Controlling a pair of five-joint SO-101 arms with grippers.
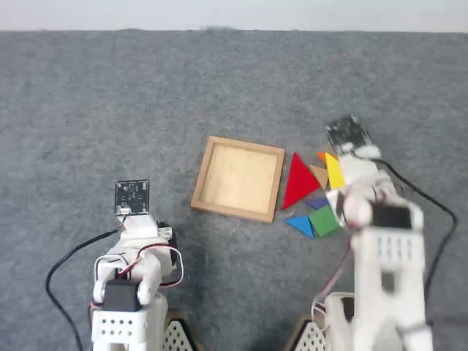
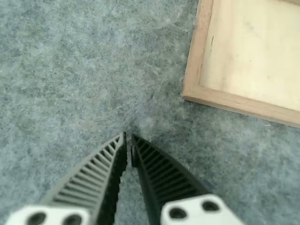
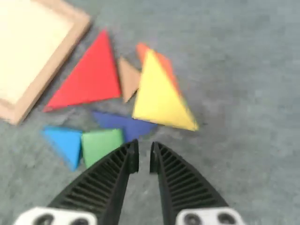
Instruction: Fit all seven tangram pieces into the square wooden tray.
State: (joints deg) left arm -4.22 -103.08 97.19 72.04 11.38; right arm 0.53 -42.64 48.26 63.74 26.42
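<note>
The square wooden tray (image 1: 201, 191) lies in the middle of the grey felt with nothing in it; its corner (image 2: 197, 89) is close to my left gripper (image 2: 127, 138), which is shut and hovers over bare felt. Beside the tray lie the pieces: a red triangle (image 3: 89, 77), yellow triangle (image 3: 159, 96), orange piece (image 3: 161, 58), tan piece (image 3: 127, 77), dark blue piece (image 3: 122, 124), light blue triangle (image 3: 63, 140) and green square (image 3: 101, 143). My right gripper (image 3: 143, 151) is slightly open, holds nothing, and sits just off the green and dark blue pieces.
Grey felt covers the whole table (image 1: 110, 95). The left arm (image 1: 131, 256) stands at the front left, the right arm (image 1: 384, 248) at the front right, over part of the piece cluster. Black cables trail from both arms.
</note>
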